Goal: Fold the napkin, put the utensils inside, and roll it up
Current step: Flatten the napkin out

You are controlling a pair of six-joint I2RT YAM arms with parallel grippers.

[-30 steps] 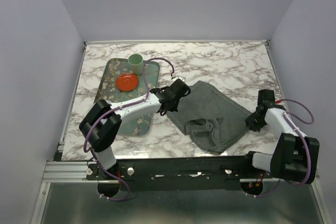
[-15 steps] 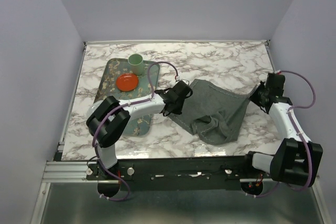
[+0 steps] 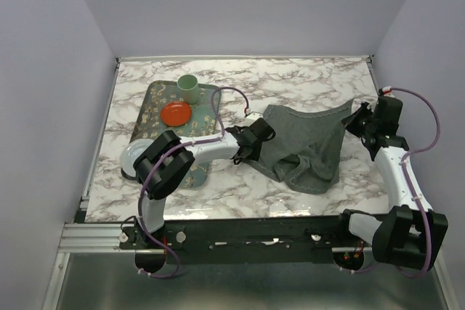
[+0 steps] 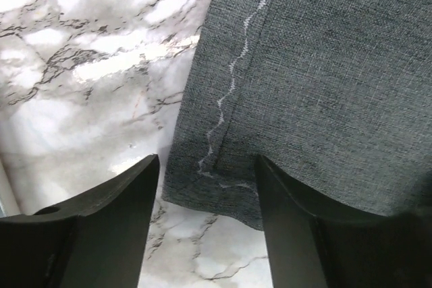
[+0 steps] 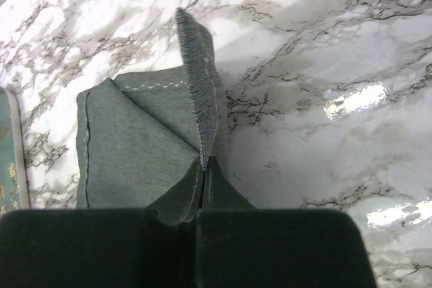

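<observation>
One rumpled grey woven napkin (image 3: pixel 305 141)

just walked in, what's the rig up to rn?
Looks like it is spreading out the napkin. The right gripper is shut on its right edge, holding that edge raised off the marble table. The left gripper is open, jaws either side of the napkin's left corner, which lies flat. The near part is rumpled.

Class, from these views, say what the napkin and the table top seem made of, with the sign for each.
The napkin: woven cloth, matte dark grey; the weave, stitched hem and soft folds show it. The table top: glossy, marble-patterned, with grey veins and reflections; stone or printed laminate, I cannot tell.
</observation>
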